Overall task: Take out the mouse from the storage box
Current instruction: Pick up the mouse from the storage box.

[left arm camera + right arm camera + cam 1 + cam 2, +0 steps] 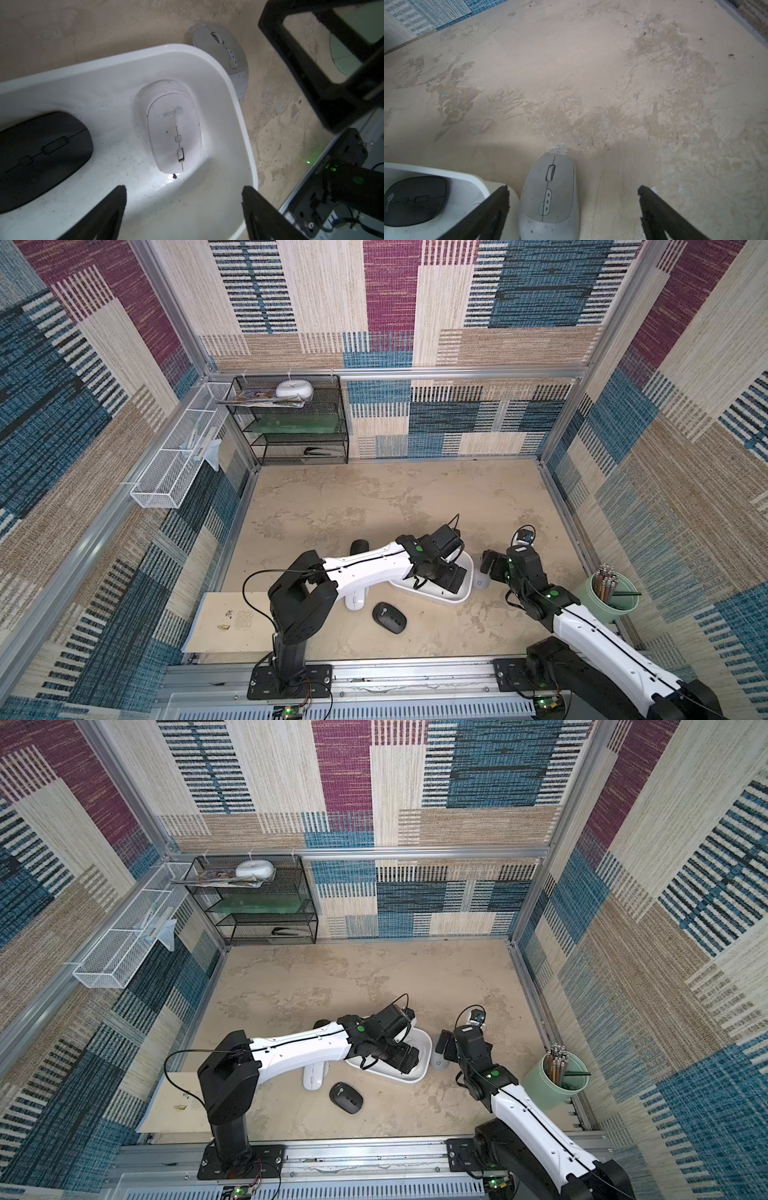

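White mouse [174, 128] in storage box [228, 93]: left wrist, a sliver in right wrist | left claw [184, 189], right claw [573, 191] apart

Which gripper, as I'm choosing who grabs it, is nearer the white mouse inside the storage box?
Left. The left gripper hangs open over the storage box, the white mouse just ahead of it; the right gripper is outside the box, above the grey mouse.

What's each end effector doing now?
Left end effector: open, empty, over white mouse in box.
Right end effector: open, empty, by grey mouse.
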Action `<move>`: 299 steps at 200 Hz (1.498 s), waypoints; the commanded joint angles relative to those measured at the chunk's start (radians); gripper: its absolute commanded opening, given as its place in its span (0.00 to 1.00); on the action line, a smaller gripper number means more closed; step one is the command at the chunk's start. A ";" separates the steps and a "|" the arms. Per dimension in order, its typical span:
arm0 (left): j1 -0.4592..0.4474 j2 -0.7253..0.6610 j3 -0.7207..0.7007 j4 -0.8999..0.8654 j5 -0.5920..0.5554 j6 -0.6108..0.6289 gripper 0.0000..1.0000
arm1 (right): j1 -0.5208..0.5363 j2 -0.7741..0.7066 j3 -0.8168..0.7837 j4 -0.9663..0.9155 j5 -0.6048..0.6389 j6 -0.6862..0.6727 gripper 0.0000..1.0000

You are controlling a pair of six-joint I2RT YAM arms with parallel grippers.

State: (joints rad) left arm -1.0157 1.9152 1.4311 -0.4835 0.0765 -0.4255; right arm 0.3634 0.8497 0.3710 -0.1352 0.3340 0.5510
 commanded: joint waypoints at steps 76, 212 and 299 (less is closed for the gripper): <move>-0.023 0.168 0.130 -0.077 -0.089 -0.002 0.85 | -0.021 -0.017 -0.010 0.038 -0.046 0.008 1.00; -0.032 0.151 0.137 -0.082 -0.201 0.027 0.82 | -0.022 -0.014 -0.015 0.049 -0.060 0.004 1.00; -0.029 0.280 0.260 -0.140 -0.181 0.066 0.83 | -0.021 -0.020 -0.018 0.050 -0.062 0.004 1.00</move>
State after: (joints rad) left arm -1.0443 2.1696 1.6634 -0.5911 -0.1085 -0.3733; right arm 0.3412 0.8291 0.3531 -0.1032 0.2756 0.5579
